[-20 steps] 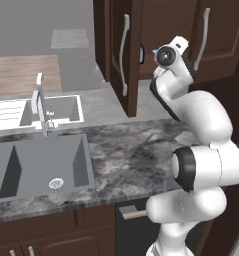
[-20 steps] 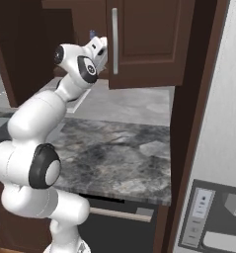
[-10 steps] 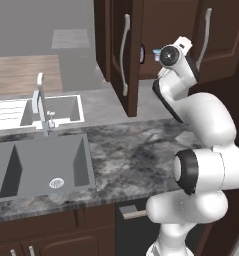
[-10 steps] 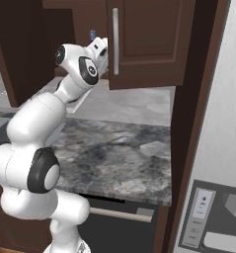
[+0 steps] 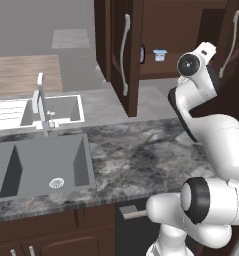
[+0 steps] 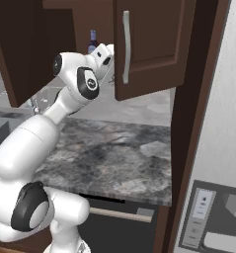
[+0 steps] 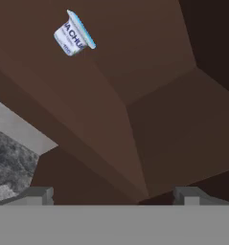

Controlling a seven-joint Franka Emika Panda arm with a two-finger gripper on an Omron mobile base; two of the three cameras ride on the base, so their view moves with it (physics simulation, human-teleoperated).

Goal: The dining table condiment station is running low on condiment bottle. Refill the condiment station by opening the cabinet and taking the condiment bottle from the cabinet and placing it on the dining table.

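The cabinet [image 5: 133, 30] stands open, its left door swung out toward me and its right door [image 6: 154, 39] part open. On its shelf stands the dark condiment bottle [image 5: 142, 53] [image 6: 93, 41], half hidden by the left door in the left base view. My gripper [image 5: 209, 48] [image 6: 108, 52] [image 7: 113, 196] is raised in front of the opening, to the right of the bottle and apart from it. It is open with nothing between its fingertips [image 7: 37, 195]. The hand view looks into the cabinet's brown interior [image 7: 149, 119]. The dining table is partly in view at the upper left of the left base view.
A white-and-blue cup [image 5: 159, 55] [image 7: 74, 34] sits on the shelf right of the bottle. Below lies the marbled stone counter [image 5: 141, 155] with a sink [image 5: 41, 160] and faucet [image 5: 41, 100] at left. A tall dark panel [image 6: 193, 123] and a grey appliance [image 6: 213, 207] stand at right.
The hand has moved to the right in front of the cabinet opening. The gripper has stayed open, and the bottle and cup have not moved.
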